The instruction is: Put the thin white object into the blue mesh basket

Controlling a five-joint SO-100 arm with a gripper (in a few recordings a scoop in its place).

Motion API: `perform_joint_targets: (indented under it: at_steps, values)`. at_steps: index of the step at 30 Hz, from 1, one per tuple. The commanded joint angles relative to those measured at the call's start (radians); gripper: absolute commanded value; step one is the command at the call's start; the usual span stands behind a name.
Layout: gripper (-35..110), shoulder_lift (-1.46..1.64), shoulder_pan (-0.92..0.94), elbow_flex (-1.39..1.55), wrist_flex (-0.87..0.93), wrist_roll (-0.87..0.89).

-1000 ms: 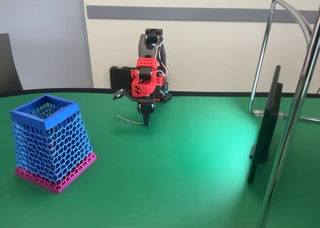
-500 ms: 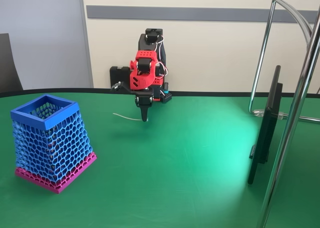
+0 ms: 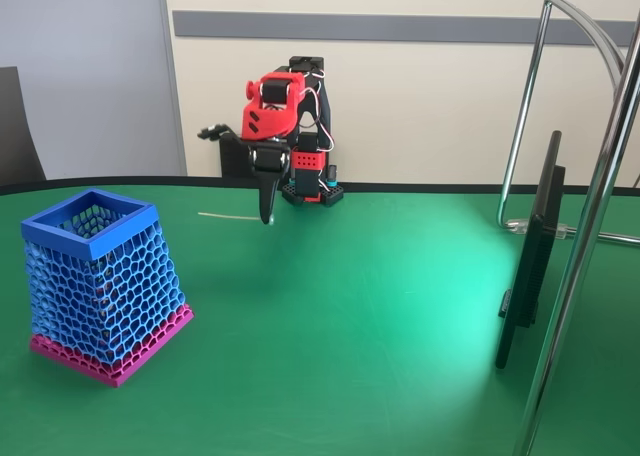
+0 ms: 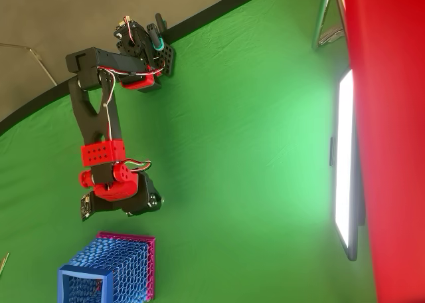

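A red and black robot arm holds its claw (image 3: 266, 216) above the green tabletop (image 3: 380, 306), pinched on one end of a thin white cord (image 3: 228, 216). A blue mesh basket (image 3: 100, 281) stands nearby, left.

green table (image 3: 380, 306), blue mesh basket (image 3: 100, 281) standing at left, monitor (image 3: 530, 256) at right
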Motion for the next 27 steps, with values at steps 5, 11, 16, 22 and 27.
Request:
perform_joint_targets:
  at_steps: [5, 11, 16, 22, 27]
  values:
    - [4, 0.006, 0.032, -0.224, -0.117, 0.018]
    - [5, -0.038, 0.054, -0.311, -0.284, 0.051]
    - [4, -0.086, 0.078, -0.37, -0.397, 0.064]
    - [4, -0.147, 0.114, -0.479, -0.476, 0.097]
    - [3, -0.224, 0.146, -0.588, -0.506, 0.115]
